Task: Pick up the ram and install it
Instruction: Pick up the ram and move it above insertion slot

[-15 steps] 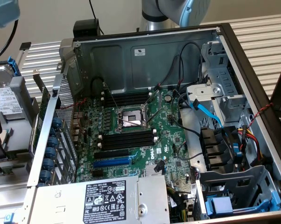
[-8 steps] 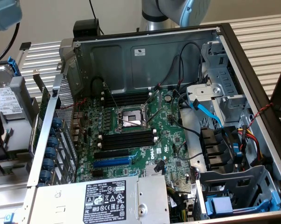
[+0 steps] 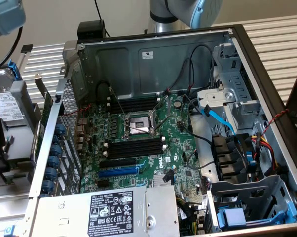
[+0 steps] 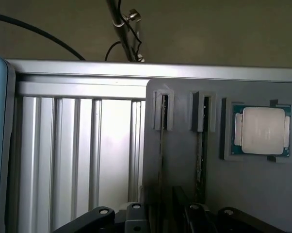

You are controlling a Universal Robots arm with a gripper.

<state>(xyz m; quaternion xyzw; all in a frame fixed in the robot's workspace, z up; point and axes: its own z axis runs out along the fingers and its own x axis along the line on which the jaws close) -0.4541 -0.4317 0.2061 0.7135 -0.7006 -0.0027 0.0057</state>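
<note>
One open, empty end effector (image 4: 164, 216) near the ram (image 4: 161, 155)

Gripper (image 4: 168, 218) cut off by the frame edge, lower ends of two edge-on ram sticks (image 4: 202, 155) hidden behind it, arm (image 3: 185, 12) cropped at the exterior view's top, power-supply label (image 3: 111, 213) print too small to read

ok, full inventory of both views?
PC case: 1, grey, open, centre of the exterior view
motherboard: 1, green, inside the case
black slots: two banks, black, either side of the CPU socket
blue slot: 1, blue, beside the power supply
holder: 1, grey, on the ribbed table
ram: apparently 2, dark green, edge-on in the holder's slots
CPU: 1, silver, in a holder recess
robot arm: 1, grey-blue, behind the case
gripper: 1, black, close to the ram
</note>
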